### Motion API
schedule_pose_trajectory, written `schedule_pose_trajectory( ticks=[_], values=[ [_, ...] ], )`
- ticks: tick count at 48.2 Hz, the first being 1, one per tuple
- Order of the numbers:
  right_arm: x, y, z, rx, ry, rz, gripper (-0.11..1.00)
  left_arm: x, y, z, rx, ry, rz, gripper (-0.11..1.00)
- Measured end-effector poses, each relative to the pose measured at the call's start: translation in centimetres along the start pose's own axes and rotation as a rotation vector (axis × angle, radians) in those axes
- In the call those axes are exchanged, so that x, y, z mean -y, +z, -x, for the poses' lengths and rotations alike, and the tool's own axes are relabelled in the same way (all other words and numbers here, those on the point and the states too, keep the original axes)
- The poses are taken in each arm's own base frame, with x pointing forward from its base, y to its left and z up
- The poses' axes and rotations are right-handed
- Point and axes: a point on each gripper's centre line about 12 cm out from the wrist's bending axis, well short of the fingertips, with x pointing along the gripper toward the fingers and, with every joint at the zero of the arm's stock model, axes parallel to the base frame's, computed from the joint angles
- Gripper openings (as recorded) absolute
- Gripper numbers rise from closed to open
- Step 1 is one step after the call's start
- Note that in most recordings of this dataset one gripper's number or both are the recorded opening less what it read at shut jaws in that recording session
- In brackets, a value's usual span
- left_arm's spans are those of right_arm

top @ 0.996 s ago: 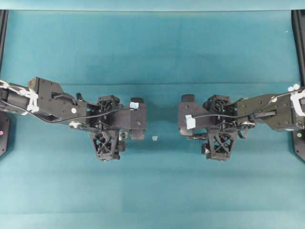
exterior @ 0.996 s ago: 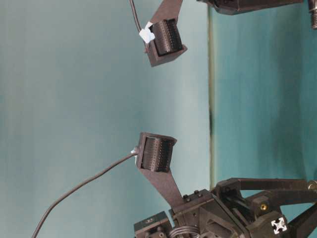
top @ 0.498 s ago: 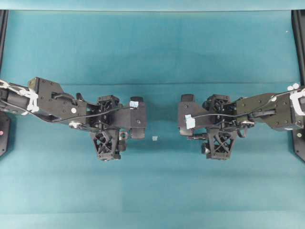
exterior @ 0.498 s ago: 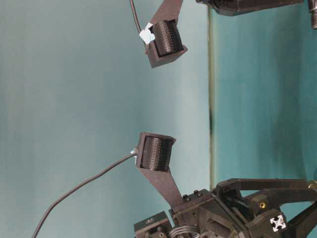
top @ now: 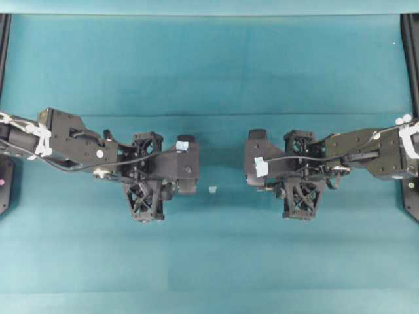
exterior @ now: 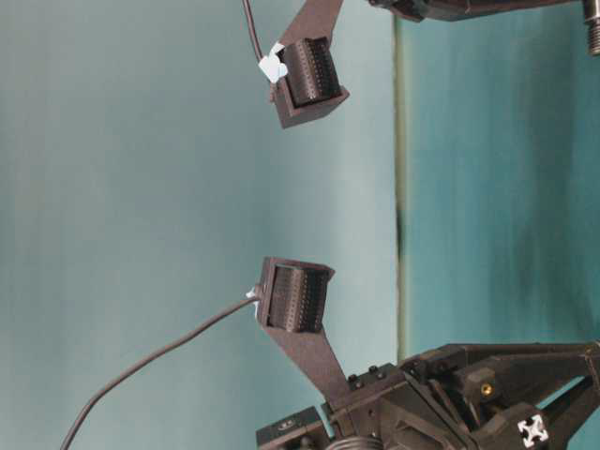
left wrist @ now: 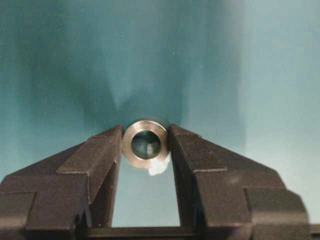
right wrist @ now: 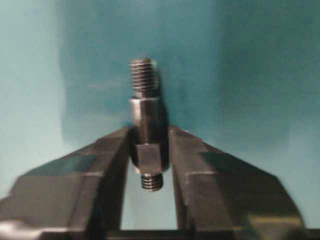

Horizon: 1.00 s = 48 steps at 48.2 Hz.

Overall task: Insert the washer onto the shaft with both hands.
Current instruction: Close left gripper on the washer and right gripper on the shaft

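Observation:
In the left wrist view my left gripper (left wrist: pixel 145 145) is shut on the washer (left wrist: pixel 145 143), a silvery ring held upright at the fingertips with its round hole facing the camera. In the right wrist view my right gripper (right wrist: pixel 147 150) is shut on the shaft (right wrist: pixel 146 127), a dark stepped rod. Its long threaded end points away past the tips and its short threaded end points back between the fingers. In the overhead view the left gripper (top: pixel 165 188) and the right gripper (top: pixel 272 188) face each other across a gap above the teal table (top: pixel 209 78). Washer and shaft are hidden there.
A small pale scrap of tape (top: pixel 213 190) lies on the table between the two grippers and also shows just below the washer in the left wrist view (left wrist: pixel 158 167). Black frame rails (top: pixel 411 59) stand at the table's left and right edges.
The left arm has drifted slightly left and turned a little. The right gripper has shifted only slightly. Both grips are unchanged.

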Motion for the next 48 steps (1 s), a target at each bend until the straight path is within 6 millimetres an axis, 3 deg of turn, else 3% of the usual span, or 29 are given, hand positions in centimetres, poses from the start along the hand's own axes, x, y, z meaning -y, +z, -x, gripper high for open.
schedule_pose_trajectory(
  ticks=[37, 48],
  values=[
    [-0.3, 0.1, 0.1, 0.004, 0.004, 0.012, -0.01, 0.2, 0.0, 0.1, 0.002, -0.002, -0.009, 0.35],
    [-0.5, 0.7, 0.9, 0.053, 0.017, -0.011, -0.01, 0.3, 0.5, 1.0, 0.031, -0.004, -0.016, 0.35]
  ],
)
